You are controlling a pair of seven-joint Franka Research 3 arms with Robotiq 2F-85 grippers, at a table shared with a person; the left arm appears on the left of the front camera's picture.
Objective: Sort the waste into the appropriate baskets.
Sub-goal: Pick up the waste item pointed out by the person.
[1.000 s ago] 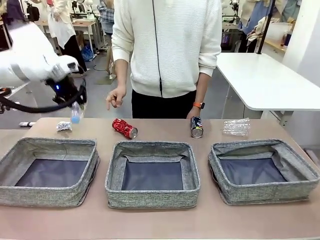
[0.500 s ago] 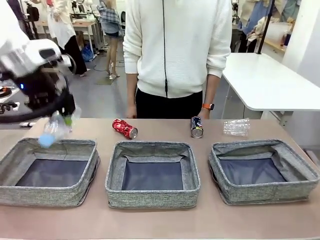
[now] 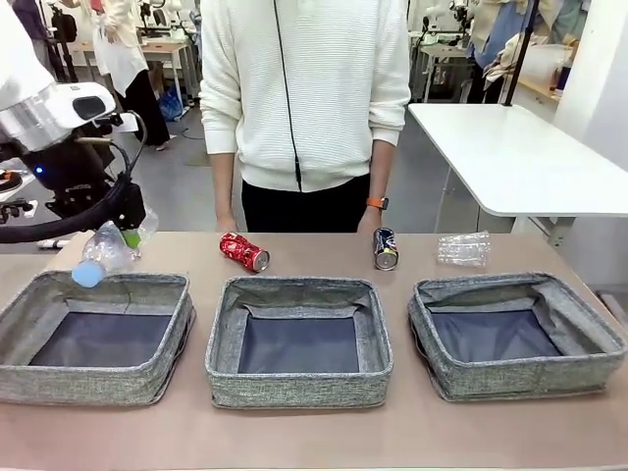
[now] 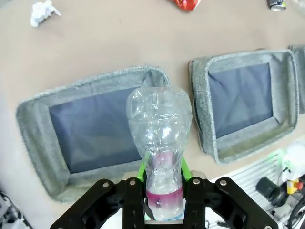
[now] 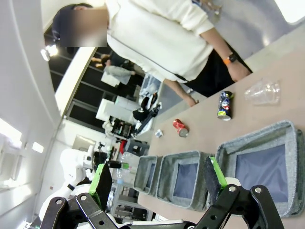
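We've swung the purple-labelled bottle (image 3: 103,257) off the back of the worktop (image 3: 196,432). Now it hangs tilted over the far rim of the 8 o'clock basket (image 3: 98,285), left end effector (image 3: 126,234) clamped on it. Drop looks next; right end effector (image 5: 157,176) gapes idle.

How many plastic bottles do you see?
1. One bottle is held in the left gripper above the left basket; a clear plastic cup lies on the table beyond the right basket.
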